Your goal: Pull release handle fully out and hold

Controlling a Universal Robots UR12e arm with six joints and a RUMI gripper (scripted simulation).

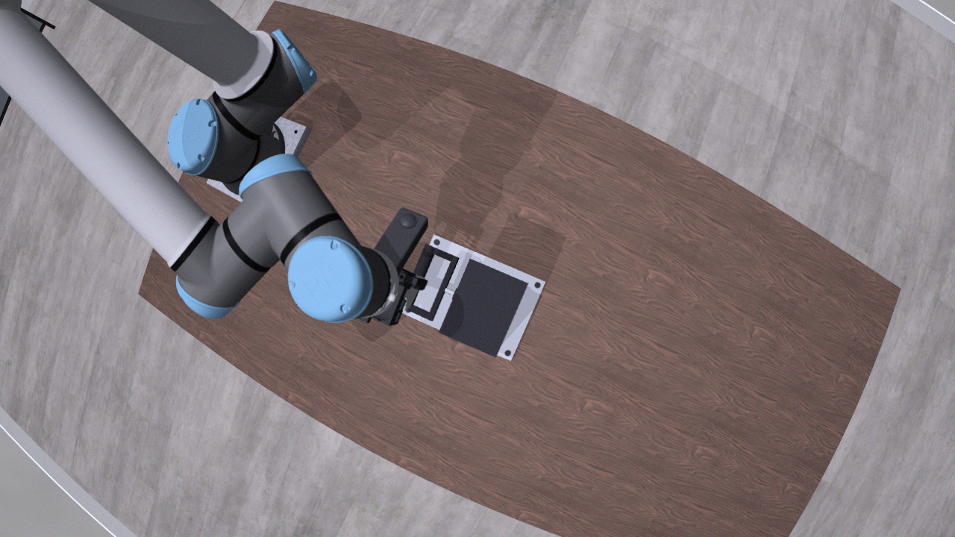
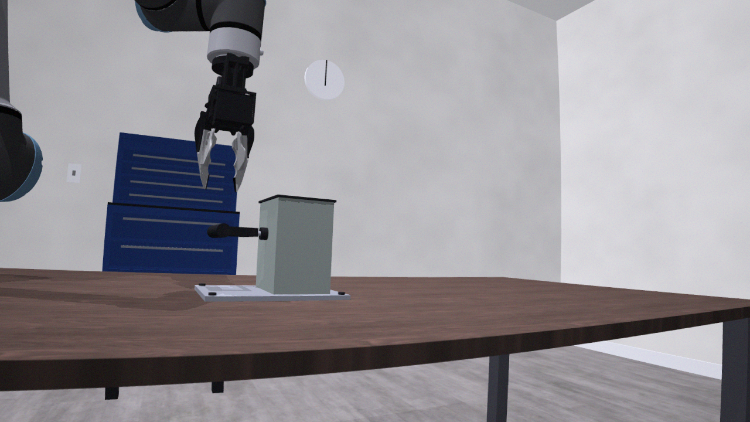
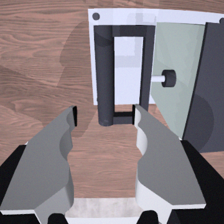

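The release handle (image 2: 225, 231) is a dark bar that sticks out sideways from a grey-green box (image 2: 296, 244) on a pale base plate (image 2: 272, 295). In the wrist view its round grip (image 3: 105, 74) runs up and down, joined by a dark frame to the box (image 3: 177, 78). My gripper (image 2: 220, 186) points down and hangs in the air above the grip, clear of it. Its fingers are partly apart with nothing between them. In the wrist view the fingertips straddle the near end of the grip from above. The top view shows the gripper (image 1: 415, 281) at the handle's end of the plate.
The box stands on a brown wooden table. A blue tool cabinet (image 2: 170, 204) stands behind the table. The arm's mounting plate (image 1: 288, 136) is at the table's far left end. My own arm links (image 1: 267, 227) hang over the table to the left of the box.
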